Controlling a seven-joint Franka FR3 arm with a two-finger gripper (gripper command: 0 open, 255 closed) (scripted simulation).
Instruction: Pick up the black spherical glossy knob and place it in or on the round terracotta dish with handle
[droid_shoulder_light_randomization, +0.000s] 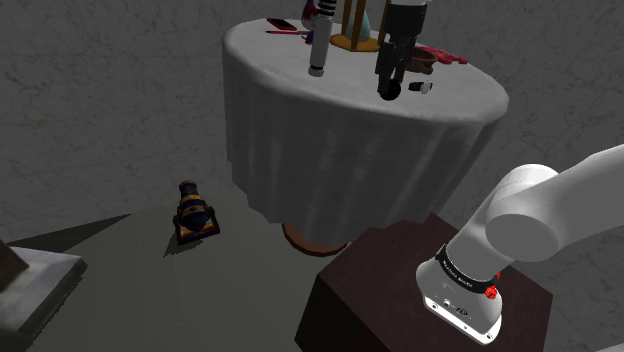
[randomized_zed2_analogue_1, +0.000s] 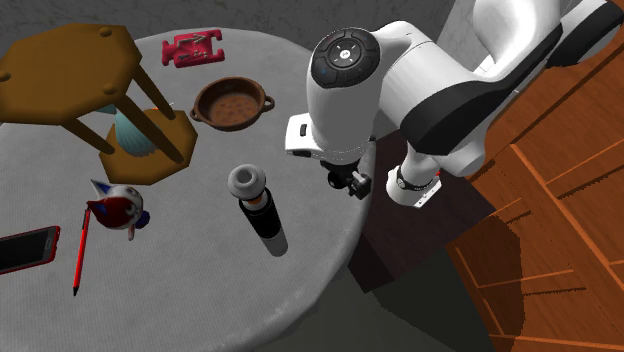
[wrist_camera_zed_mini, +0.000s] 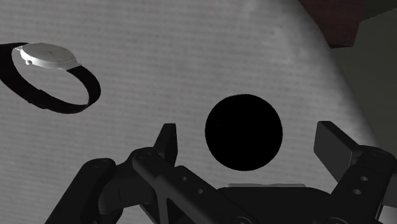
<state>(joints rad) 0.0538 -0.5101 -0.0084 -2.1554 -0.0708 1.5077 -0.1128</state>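
We are straddling the black spherical knob (wrist_camera_zed_mini: 243, 132) with fingers (wrist_camera_zed_mini: 335, 145) spread apart, risking an off-centre squeeze rolling it off the table (wrist_camera_zed_mini: 191, 63).

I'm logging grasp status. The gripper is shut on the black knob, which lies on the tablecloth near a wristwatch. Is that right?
Not quite. The wrist view shows the gripper open: its fingers stand apart on either side of the black knob, not touching it. The knob does lie on the tablecloth near the wristwatch.
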